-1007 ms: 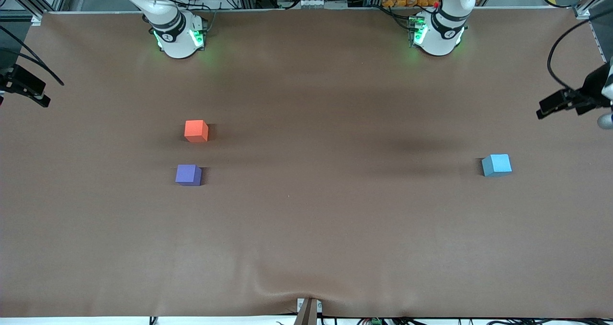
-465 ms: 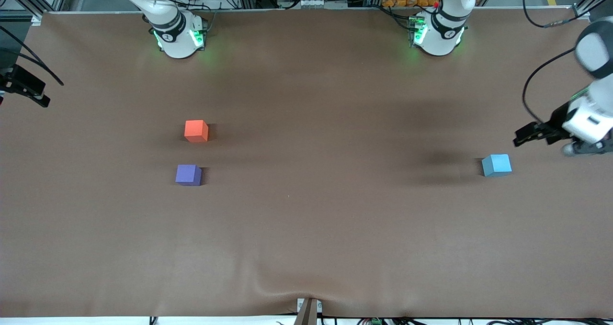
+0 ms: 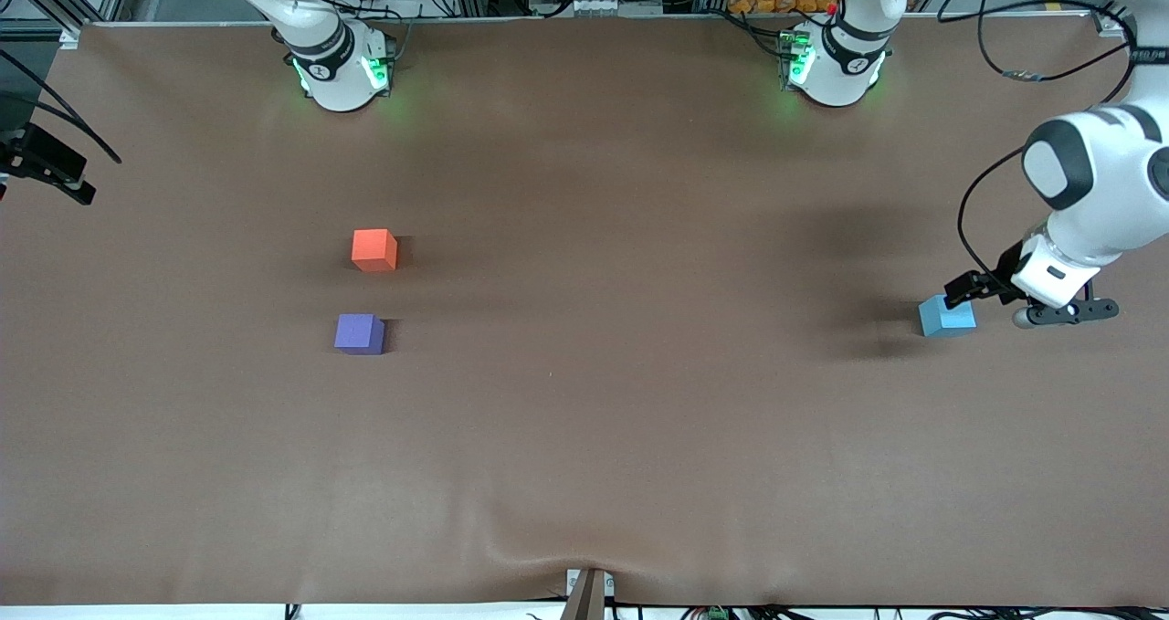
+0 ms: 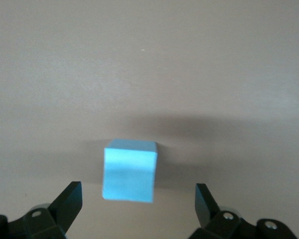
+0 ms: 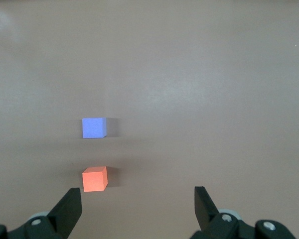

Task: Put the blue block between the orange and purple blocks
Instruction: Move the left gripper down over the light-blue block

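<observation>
At the left arm's end of the table sits the blue block [image 3: 947, 316], well apart from the orange block [image 3: 374, 249] and purple block [image 3: 359, 334]. Left gripper [image 4: 138, 200] hangs just over it, jaws wide apart and empty, evidently lining up for the pick. Right gripper [image 5: 138, 200] waits high over the table, jaws likewise apart. The gap between those jaws looks wide.

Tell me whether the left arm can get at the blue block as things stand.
Probably yes. The left gripper is open and hangs over the blue block, which sits alone on the table with nothing beside it. In the left wrist view the block shows between the fingers, so a straight descent looks free.
</observation>
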`<move>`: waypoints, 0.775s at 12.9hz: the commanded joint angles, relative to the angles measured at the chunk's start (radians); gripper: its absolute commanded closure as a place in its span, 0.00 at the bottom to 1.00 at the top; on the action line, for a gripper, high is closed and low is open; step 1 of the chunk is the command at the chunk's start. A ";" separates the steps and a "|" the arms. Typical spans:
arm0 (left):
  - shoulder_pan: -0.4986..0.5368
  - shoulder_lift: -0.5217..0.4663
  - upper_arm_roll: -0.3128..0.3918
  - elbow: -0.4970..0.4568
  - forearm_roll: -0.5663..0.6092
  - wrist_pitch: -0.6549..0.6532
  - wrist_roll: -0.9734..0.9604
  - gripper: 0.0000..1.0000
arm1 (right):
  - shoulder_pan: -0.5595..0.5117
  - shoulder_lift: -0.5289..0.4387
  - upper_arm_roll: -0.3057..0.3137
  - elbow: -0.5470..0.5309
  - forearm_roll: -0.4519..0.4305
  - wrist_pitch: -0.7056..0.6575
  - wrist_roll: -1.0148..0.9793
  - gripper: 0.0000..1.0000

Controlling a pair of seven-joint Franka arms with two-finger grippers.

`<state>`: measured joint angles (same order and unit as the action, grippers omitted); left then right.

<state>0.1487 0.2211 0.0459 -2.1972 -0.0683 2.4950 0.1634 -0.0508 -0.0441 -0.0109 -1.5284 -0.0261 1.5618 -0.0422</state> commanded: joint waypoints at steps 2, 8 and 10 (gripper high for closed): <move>0.025 0.063 -0.009 0.005 -0.010 0.059 0.038 0.00 | -0.012 0.009 0.009 0.022 0.006 -0.012 0.013 0.00; 0.029 0.103 -0.011 0.011 -0.010 0.059 0.038 0.00 | -0.008 0.010 0.009 0.022 0.006 -0.011 0.013 0.00; 0.029 0.118 -0.011 0.014 -0.010 0.061 0.038 0.00 | -0.001 0.010 0.009 0.022 0.006 -0.012 0.013 0.00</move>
<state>0.1657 0.3175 0.0446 -2.1962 -0.0683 2.5464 0.1831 -0.0514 -0.0441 -0.0083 -1.5284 -0.0253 1.5618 -0.0422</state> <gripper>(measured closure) 0.000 0.000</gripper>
